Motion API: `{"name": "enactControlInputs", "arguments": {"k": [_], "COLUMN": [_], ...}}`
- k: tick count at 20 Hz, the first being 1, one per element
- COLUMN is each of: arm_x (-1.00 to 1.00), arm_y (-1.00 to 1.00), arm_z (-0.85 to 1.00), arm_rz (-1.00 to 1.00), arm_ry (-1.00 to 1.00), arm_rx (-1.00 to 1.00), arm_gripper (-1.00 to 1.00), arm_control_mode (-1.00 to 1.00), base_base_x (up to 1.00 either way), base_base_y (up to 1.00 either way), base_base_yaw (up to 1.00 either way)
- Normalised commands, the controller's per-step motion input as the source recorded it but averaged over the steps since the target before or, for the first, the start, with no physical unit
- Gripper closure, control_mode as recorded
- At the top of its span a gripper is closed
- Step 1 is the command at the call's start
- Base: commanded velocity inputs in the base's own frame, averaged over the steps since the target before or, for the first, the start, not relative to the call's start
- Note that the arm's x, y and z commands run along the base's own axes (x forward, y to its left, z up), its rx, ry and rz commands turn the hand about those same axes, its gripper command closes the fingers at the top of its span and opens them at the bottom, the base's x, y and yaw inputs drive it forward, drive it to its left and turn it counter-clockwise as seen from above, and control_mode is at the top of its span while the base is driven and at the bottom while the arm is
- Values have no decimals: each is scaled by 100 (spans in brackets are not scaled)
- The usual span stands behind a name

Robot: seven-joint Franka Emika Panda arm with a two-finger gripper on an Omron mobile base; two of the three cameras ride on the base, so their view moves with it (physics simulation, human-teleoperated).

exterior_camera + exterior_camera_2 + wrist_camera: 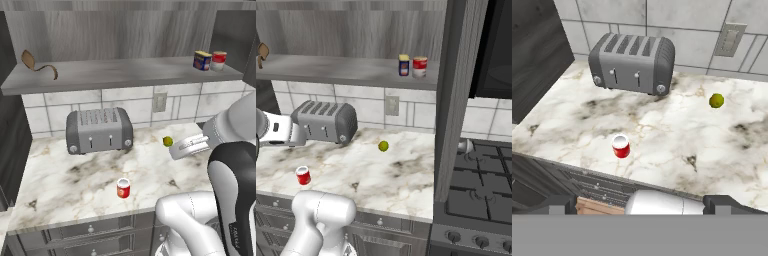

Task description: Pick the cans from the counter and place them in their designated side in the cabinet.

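A small red can (pixel 123 188) with a white lid is standing upright on the counter (pixel 60 180), its long axis running vertically and its lid facing up, near the front edge and in front of the grey toaster (pixel 99 130), well apart from it. In the hand view the same can (pixel 621 146) is sitting on the marble with open worktop all around it. The dark blue can (pixel 202 60) with the yellow top is standing upright on the cabinet (pixel 120 74) shelf towards its right end, just beside a red can with a wide white band (pixel 218 60). A small yellow-green ball (pixel 168 141) is lying on the counter to the right of the toaster. The gripper (pixel 176 150) is hanging high in front of the counter, well away from the ball, with its jaws spread wide and nothing between them. A brown curled object (pixel 37 65) is resting at the shelf's left end
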Motion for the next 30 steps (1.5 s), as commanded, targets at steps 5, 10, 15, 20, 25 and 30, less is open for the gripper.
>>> {"name": "enactControlInputs", "arguments": {"k": [5,10,15,20,25,30], "arm_x": [0,0,-3,-4,-1,0], "arm_y": [19,17,16,18,15,9], "arm_z": [-11,-11,-11,-9,-4,-4], "arm_rz": [0,0,0,0,1,1], "arm_ry": [8,9,3,1,-1,-1], "arm_rx": [0,0,0,0,0,0], "arm_gripper": [-100,-100,-100,-100,-100,-100], "arm_control_mode": [-100,-100,-100,-100,-100,-100], "base_base_x": [0,0,0,0,0,0], "base_base_y": [0,0,0,0,0,0], "base_base_yaw": [0,0,0,0,0,0]}}
